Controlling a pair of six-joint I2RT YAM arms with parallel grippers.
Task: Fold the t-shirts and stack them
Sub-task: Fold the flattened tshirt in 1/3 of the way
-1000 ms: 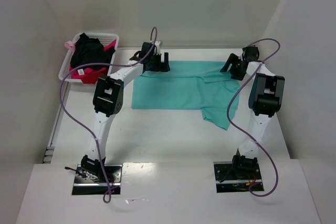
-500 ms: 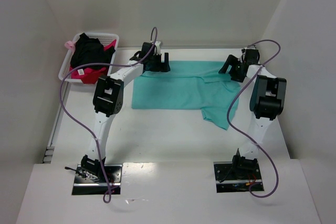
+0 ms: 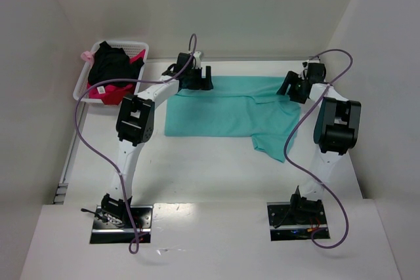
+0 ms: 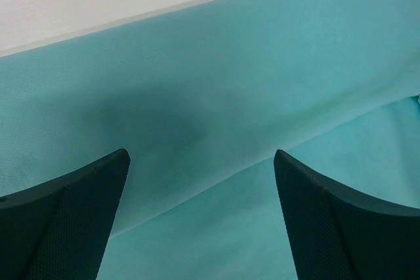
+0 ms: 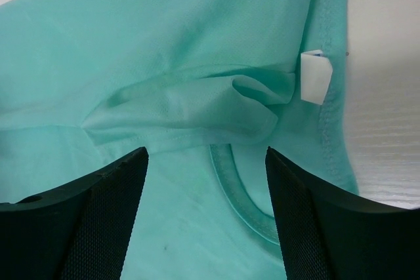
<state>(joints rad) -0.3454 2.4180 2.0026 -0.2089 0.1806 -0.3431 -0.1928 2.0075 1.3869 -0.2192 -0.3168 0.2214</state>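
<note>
Drifting slightly right over the last second, the right pincer (image 3: 293, 87) hovers, jaws apart, above the collar (image 5: 239, 195) of the teal t-shirt (image 3: 223, 113) spread across the far bench (image 3: 197, 162). The left pincer (image 3: 199, 78) stays apart, unmoved. No cloth is gripped, so the next fold likely has not started.

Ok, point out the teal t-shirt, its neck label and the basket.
teal t-shirt (image 3: 216, 113): top view, middle of the body
neck label (image 5: 315, 77): right wrist view, centre of the tag
basket (image 3: 134, 44): top view, far rim

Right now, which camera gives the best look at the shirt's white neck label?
The right wrist view: the label sits close up beside the collar. The top view shows the whole green shirt, label too small to see; the left wrist shows only plain cloth.
</note>
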